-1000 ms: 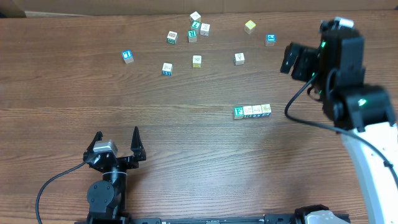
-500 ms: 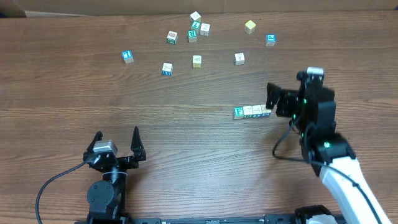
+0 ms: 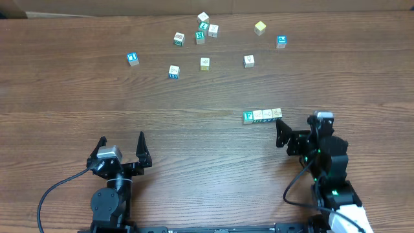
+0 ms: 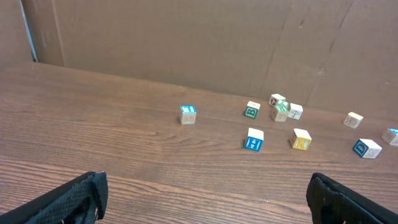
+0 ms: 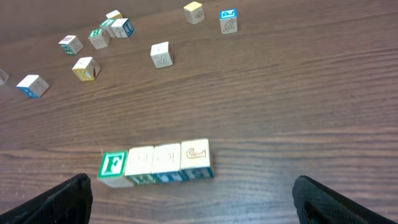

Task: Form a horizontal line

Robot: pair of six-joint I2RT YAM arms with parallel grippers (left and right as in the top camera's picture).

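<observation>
The right end effector [image 3: 282, 137], spread wide and empty, has drawn back from the horizontal line [image 3: 262, 116].

Horizontal line [image 3: 262, 116] of four small touching cubes lies flat, right of frame centre overhead. Leftmost cube teal-green with white F; remaining three cream with blue-green marks. Row straight, level.

The overhead view looks straight down on the worktop [image 3: 65, 97], with its far edge at the top. The left wrist view sits low by the near-left corner, facing the far edge. The right wrist view sits low toward the near-right corner, close to the horizontal line [image 5: 157, 163]. All three share the loose cubes [image 4: 253, 139] near the far edge.
</observation>
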